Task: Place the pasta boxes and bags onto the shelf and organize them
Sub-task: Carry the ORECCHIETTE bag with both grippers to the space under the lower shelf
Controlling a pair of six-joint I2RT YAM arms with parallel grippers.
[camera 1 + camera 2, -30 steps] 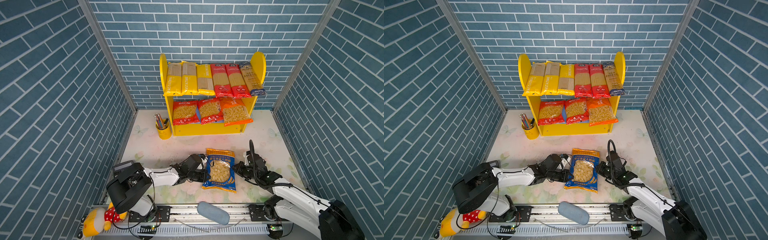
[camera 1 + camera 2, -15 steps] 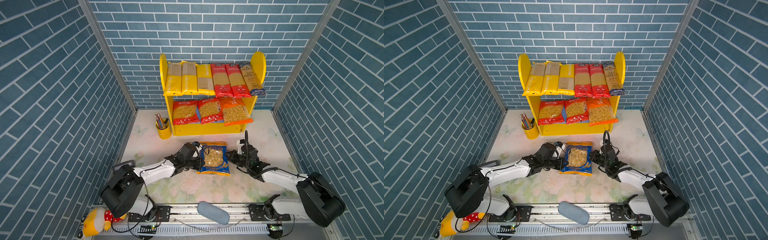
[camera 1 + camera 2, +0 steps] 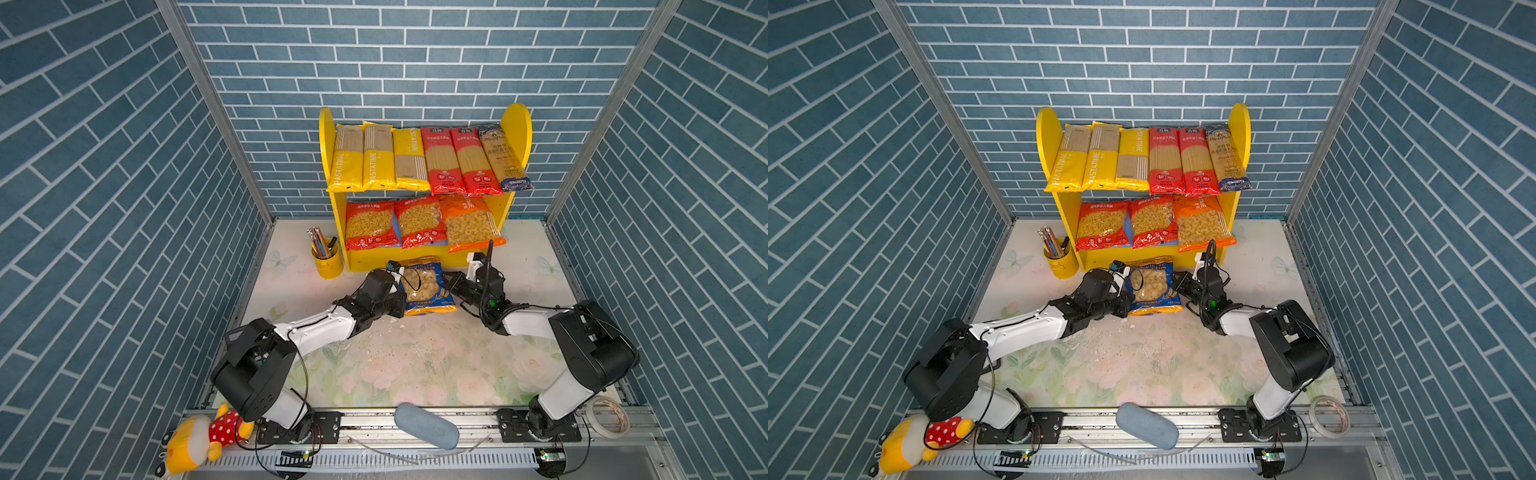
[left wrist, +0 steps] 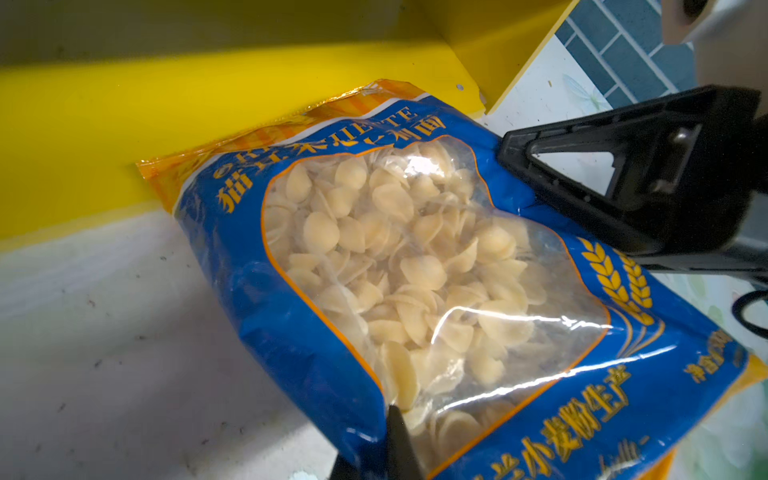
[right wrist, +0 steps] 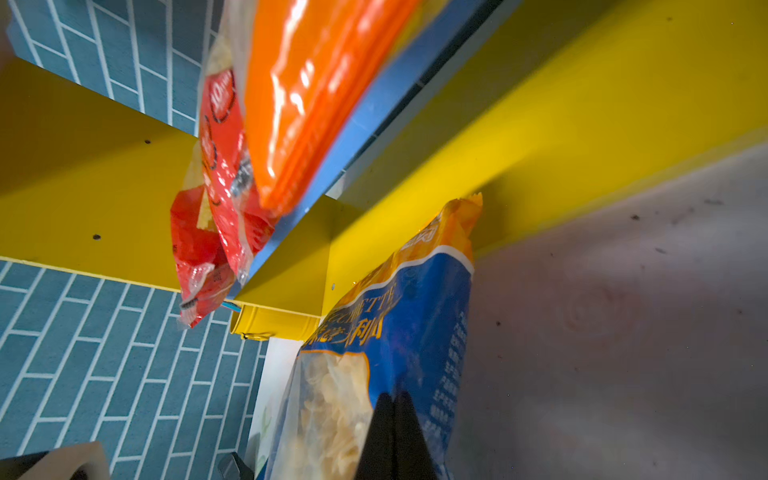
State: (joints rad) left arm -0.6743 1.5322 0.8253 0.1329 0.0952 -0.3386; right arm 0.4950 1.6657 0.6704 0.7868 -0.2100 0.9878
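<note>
Floral tabletop (image 3: 415, 365): blue pasta bag (image 3: 424, 286) at shelf (image 3: 365, 259) base; left tool (image 3: 399, 297), right tool (image 3: 451, 281) closed on its sides.

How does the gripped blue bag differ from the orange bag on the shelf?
The blue bag is pinched by the left gripper and right gripper, in front of the shelf; the orange bag lies ungripped on its lower tier. The blue bag holds round shells, the orange bag elbows. Both have clear windows.
</note>
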